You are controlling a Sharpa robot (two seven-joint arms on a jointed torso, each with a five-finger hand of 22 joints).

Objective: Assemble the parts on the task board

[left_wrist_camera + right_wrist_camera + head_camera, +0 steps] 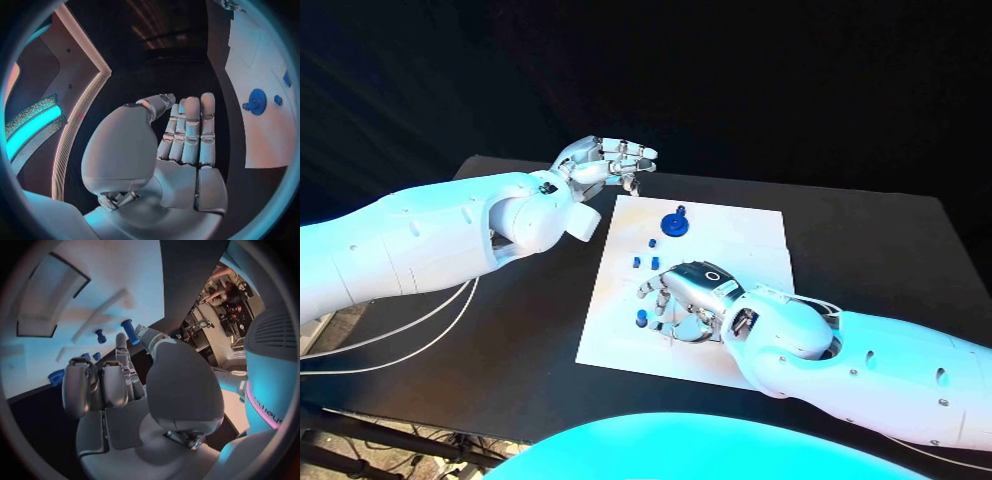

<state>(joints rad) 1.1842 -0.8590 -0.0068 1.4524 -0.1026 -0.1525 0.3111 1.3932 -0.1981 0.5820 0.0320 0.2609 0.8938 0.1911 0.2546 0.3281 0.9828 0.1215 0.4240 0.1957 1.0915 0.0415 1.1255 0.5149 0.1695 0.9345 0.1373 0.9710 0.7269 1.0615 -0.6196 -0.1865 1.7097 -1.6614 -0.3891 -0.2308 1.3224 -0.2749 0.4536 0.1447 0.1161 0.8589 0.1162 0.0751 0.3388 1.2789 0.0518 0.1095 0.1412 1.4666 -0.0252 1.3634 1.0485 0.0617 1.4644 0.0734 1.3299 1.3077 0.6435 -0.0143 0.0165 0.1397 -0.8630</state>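
Note:
The white task board [733, 240] lies in the middle of the black table. A blue gear [675, 222] stands near its far edge, with three small blue parts [646, 260] just in front of it. My right hand [689, 300] hangs low over the board's near half, and a blue peg [642, 318] stands on the board just beyond its thumb tip. The right wrist view shows that peg [130, 331] free of the hand [120, 340], the outer fingers curled. My left hand [606, 165] is raised off the board's far left corner; its fingers [190, 130] are stretched out and hold nothing.
Black table [877, 250] extends to the right of the board and at its near left. My left forearm [430, 240] reaches in over the table's left side. The gear [256, 102] and board [262, 55] lie beside the left hand.

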